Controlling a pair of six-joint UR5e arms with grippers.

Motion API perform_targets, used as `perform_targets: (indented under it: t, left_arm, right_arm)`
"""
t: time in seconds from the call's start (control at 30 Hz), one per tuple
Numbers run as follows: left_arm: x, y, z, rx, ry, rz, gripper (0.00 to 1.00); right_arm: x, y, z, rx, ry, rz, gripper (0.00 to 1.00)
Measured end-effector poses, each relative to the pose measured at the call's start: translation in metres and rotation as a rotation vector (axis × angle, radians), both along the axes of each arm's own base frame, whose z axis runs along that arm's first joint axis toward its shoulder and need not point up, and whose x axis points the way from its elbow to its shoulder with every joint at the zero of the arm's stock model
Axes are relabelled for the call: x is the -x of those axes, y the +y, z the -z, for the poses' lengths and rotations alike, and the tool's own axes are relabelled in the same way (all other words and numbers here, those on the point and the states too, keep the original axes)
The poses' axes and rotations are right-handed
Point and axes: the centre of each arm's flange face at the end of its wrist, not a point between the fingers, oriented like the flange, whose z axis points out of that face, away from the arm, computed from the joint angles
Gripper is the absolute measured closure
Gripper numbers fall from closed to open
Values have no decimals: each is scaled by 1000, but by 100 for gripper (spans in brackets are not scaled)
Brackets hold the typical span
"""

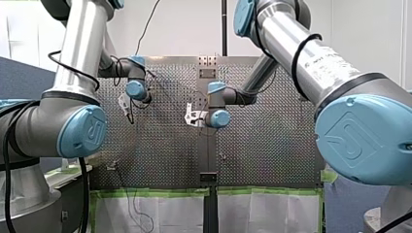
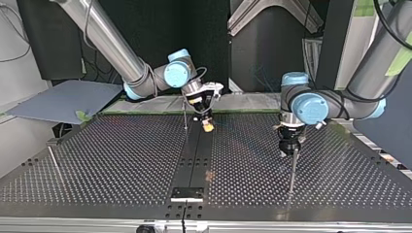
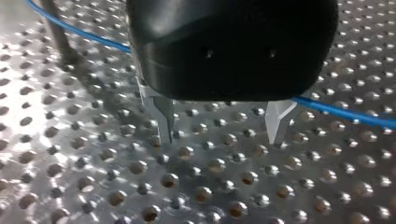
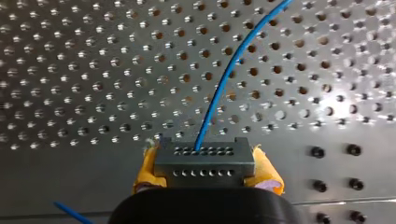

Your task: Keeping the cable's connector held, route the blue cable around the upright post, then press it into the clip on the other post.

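Connector pinched in the right tool; left tool spread over the perforated bench.
Close around: a thin upright post just beside the left tool, whose metal fingers stand wide apart, tips low over the holes. Blue cable thin and glossy, running behind that tool and close by the post, contact unclear. At its end, a grey block with two rows of small holes, clamped between yellow pads, cable rising from its top row.

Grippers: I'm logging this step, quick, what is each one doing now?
Left gripper: open, holding nothing.
Right gripper: closed on the connector of the blue cable.
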Motion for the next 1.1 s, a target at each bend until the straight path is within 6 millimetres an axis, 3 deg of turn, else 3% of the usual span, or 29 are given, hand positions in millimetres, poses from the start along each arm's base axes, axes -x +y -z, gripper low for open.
perform_targets:
  t: [0.73,1.1]
  left_arm:
    - [-1,0,1,-12,0,-6,6]
    - [-1,1,2,-12,-1,-8,6]
  right_arm:
    - [-2,4,120,-87,43,11,100]
    - [7,14,195,-145,99,18,100]
